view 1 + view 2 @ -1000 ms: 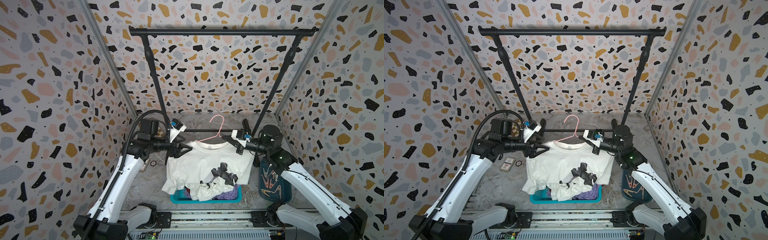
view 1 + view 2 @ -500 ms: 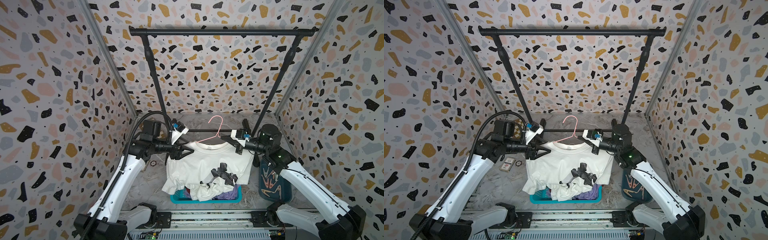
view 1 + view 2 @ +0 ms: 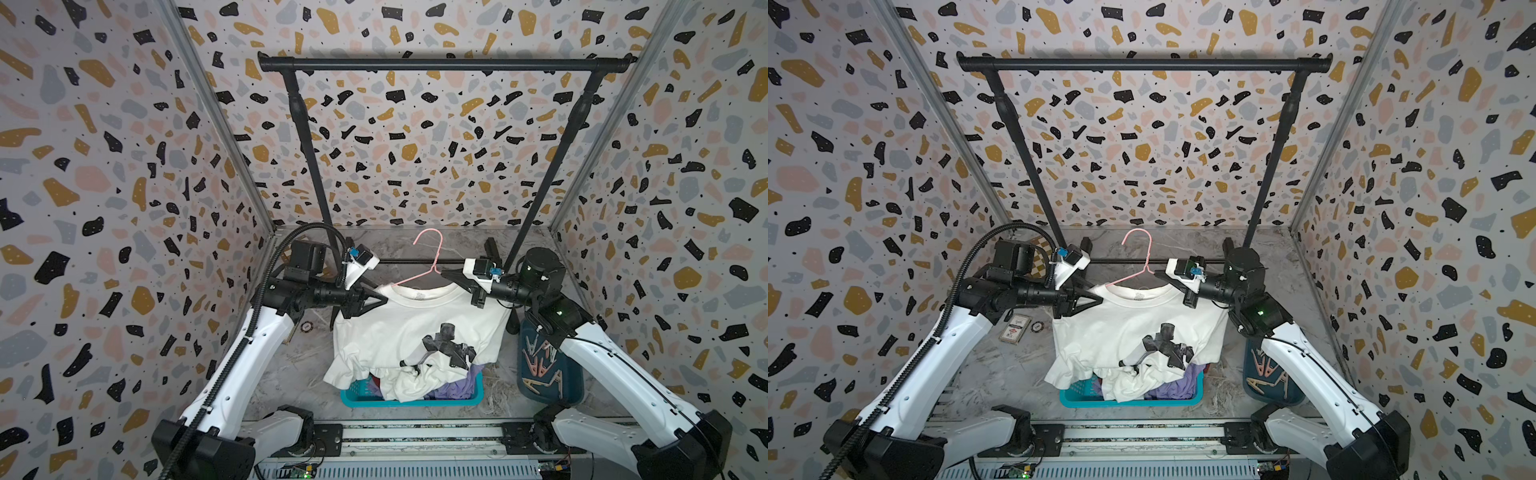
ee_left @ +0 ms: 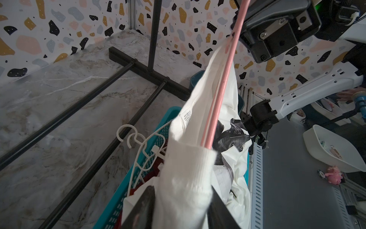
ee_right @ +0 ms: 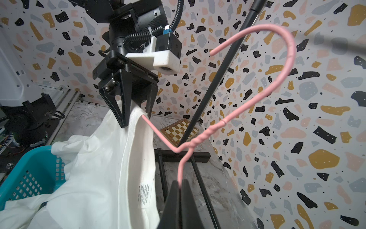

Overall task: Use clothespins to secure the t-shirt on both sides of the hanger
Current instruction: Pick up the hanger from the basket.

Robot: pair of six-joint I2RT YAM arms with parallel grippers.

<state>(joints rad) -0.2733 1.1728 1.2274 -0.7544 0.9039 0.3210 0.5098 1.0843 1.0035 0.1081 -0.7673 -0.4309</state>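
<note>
Currently right gripper [image 5: 179,183] jaws are clamped tight on the pink hanger [image 5: 208,134] wire. Left gripper [image 5: 123,123] jaws narrow, apparently pinching the t-shirt [image 3: 407,328] shoulder; contact partly hidden. Meanwhile the clothespins [image 3: 536,368] lie in the dark tray [image 3: 571,392] beneath the right arm.

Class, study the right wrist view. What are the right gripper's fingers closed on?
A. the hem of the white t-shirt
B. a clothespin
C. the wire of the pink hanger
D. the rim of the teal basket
C: in the right wrist view the right gripper is shut on the thin wire of the pink hanger, which runs down from the twisted neck and disappears between the two black fingers.
</note>
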